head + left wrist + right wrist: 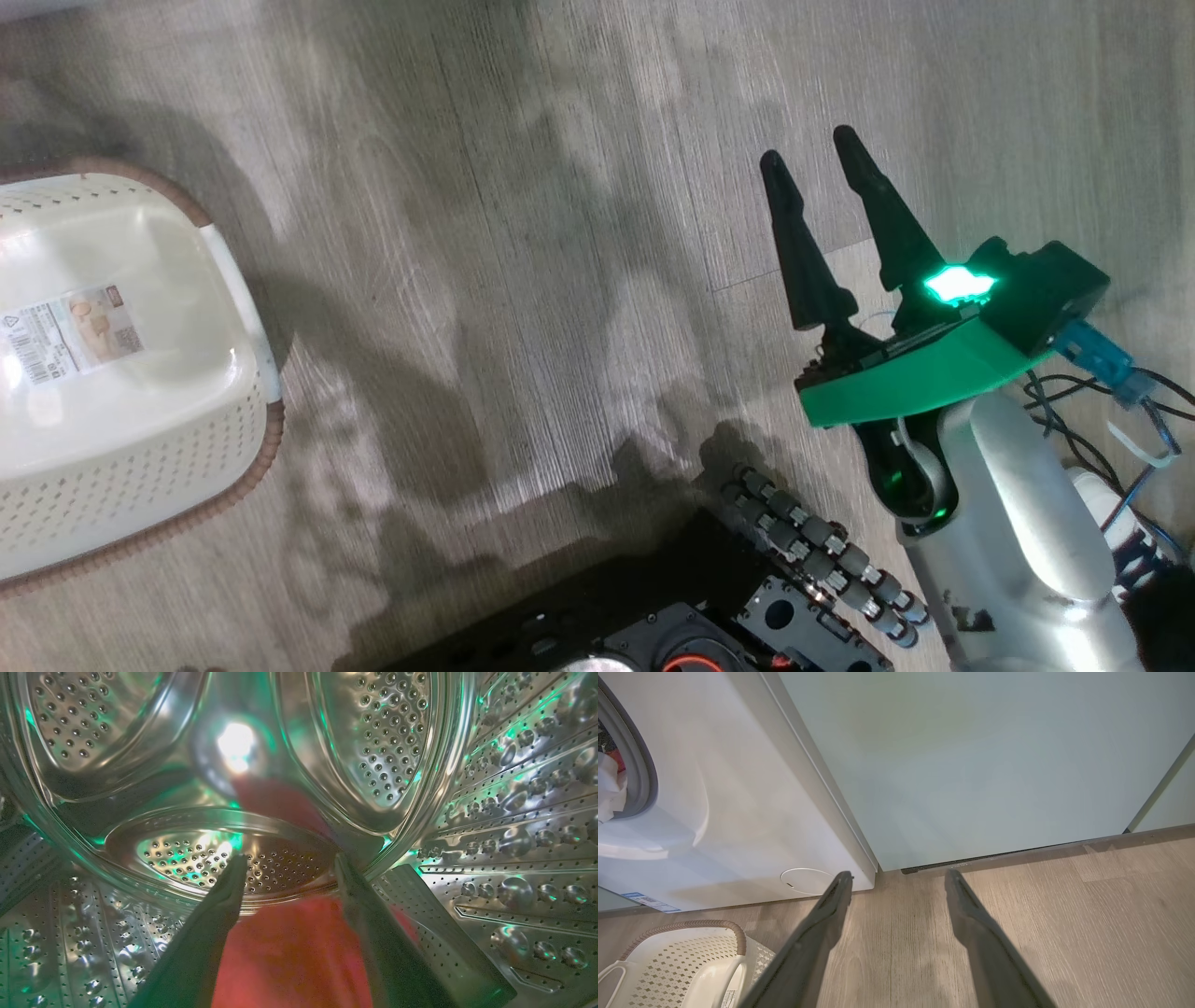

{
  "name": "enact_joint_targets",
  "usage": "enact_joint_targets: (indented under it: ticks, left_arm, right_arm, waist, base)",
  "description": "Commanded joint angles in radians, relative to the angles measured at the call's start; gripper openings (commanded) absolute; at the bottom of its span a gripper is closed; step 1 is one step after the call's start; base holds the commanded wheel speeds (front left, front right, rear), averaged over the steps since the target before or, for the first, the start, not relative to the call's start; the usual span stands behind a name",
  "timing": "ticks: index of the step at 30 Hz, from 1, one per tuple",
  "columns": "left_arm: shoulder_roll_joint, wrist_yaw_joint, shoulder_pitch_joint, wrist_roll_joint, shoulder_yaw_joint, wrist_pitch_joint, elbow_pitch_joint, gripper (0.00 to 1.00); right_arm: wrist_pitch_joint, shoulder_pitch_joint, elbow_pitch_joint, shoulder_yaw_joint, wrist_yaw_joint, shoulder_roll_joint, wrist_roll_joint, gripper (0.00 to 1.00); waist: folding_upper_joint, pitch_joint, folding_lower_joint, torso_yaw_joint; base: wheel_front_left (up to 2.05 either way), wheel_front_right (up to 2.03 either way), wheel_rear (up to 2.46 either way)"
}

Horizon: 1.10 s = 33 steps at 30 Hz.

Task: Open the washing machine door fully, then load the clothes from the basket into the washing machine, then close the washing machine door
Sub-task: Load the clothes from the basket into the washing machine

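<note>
Basket (140, 467) sticker (70, 333) illegible, washing machine (738, 812) label (649, 901) blue

The head view shows even light, soft grey shadows across the floor (523, 280) and a blown-out green lamp (957, 283) at right — the left wrist view shows white glare at upper centre inside the washing machine (514, 812), green reflections, curved edges and an out-of-focus bottom foreground.

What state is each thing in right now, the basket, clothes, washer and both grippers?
basket, empty, upright on the floor.
clothes, lying inside the drum.
washing machine, mouth uncovered, loaded.
left gripper, open, inside the drum by the clothes.
right gripper, open, empty, over the floor.
</note>
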Motion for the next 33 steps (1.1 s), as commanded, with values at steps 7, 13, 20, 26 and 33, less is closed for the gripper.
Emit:
enact_joint_targets:
  ticks: [7,13,20,26,33]
  left_arm:
    - [0.043,-0.004,-0.001,-0.016,-0.011,-0.004,-0.033,1.0]
    - [0.019,-0.013,0.065,-0.042,-0.013,-0.004,-0.065,1.0]
    - [-0.024,-0.029,0.197,-0.09,0.0,-0.004,-0.092,1.0]
    - [-0.06,-0.043,0.303,-0.119,-0.001,-0.004,-0.124,1.0]
    - [-0.119,-0.052,0.479,-0.146,-0.001,-0.004,-0.211,1.0]
  right_arm:
    - [-0.009,0.014,-0.021,0.003,0.0,-0.002,-0.003,1.0]
    - [-0.009,0.013,-0.019,-0.014,0.0,-0.002,-0.022,1.0]
    - [-0.009,0.021,-0.016,-0.045,0.0,-0.002,-0.062,1.0]
    - [-0.009,0.038,-0.013,-0.077,0.0,-0.002,-0.095,1.0]
    - [-0.009,0.068,-0.003,-0.106,0.0,-0.002,-0.129,1.0]
  waist:
    - [-0.0001,-0.013,0.0,0.012]
    - [-0.0001,-0.044,0.0,0.039]
    - [-0.0001,-0.119,0.0,0.086]
    - [-0.0001,-0.181,0.0,0.129]
    - [-0.0001,-0.272,0.0,0.18]
  base:
    - [0.0,0.0,0.0]
    - [0.0,0.0,0.0]
    - [0.0,0.0,0.0]
    - [0.0,0.0,0.0]
    - [0.0,0.0,0.0]
